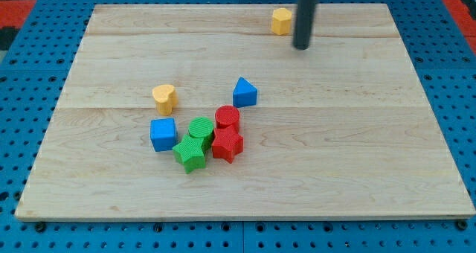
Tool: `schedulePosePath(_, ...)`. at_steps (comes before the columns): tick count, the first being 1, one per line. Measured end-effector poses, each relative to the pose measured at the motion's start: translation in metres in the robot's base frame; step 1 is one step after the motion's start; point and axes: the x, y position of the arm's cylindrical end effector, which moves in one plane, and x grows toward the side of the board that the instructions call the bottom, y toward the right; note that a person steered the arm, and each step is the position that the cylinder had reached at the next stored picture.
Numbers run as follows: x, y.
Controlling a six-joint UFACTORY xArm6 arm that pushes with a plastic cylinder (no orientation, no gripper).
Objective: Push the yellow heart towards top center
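Observation:
The yellow heart (164, 97) lies on the wooden board (357, 134), left of the middle. My tip (301, 46) is near the view's top, right of centre, far from the heart. It stands just right of a yellow hexagon block (281, 21), apart from it. The rod runs up out of the view's top edge.
A blue triangle (244, 93) lies right of the heart. Below the heart are a blue cube (163, 134), a green cylinder-like block (201, 129), a green star (190, 155), a red cylinder (227, 118) and a red star (227, 144), clustered together.

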Motion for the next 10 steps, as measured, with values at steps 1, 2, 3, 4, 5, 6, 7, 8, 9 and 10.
schedulePosePath(1,-0.053,0.014)
schedulePosePath(2,-0.050,-0.075)
schedulePosePath(3,-0.026,-0.110)
schedulePosePath(4,0.005,-0.070)
schedulePosePath(5,0.065,-0.069)
schedulePosePath(6,0.092,-0.165)
schedulePosePath(7,0.138,-0.178)
schedulePosePath(8,0.161,-0.206)
schedulePosePath(9,0.157,-0.277)
schedulePosePath(10,0.155,-0.310)
